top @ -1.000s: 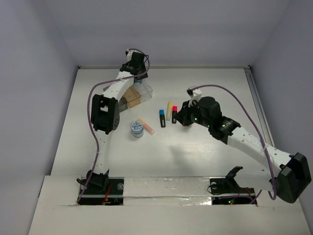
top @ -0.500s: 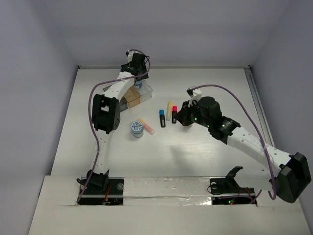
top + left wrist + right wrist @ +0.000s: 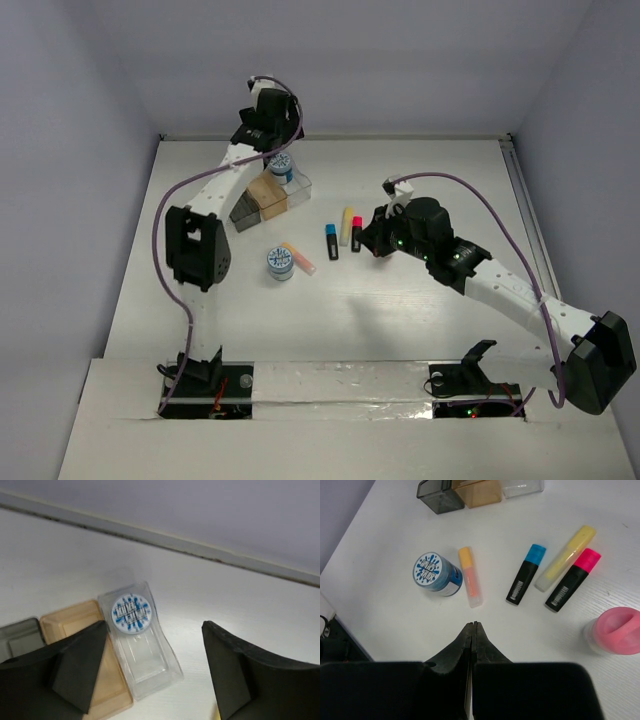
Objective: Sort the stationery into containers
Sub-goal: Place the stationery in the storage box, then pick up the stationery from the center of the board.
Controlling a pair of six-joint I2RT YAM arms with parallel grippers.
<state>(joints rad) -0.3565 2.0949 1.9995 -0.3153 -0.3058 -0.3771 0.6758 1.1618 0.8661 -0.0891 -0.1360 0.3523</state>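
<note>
- well, my left jaws stand wide apart and empty above the clear bin [image 3: 159, 672]. one blue jar stands in that bin's far end, centre-left of the left wrist frame.
- my right jaws are pressed together on nothing, at the bottom centre of the right wrist frame, above the counter [image 3: 385, 630].
- risk, as i judge it: coming down shut on the orange highlighter [image 3: 470, 577] would shove it into the second blue jar [image 3: 436, 575] just beside it.
- risk: the blue-black highlighter [image 3: 526, 574], yellow highlighter [image 3: 565, 557] and red-black highlighter [image 3: 572, 580] lie close together, so widely spread jaws could knock a neighbour.
- the pink bottle [image 3: 616, 630], lower right, seems upright and could tip if brushed.
- the left wrist view and the top view show the jar seated inside the bin. only the right wrist view shows my right jaws shut. the top view alone shows both arms, well apart.
</note>
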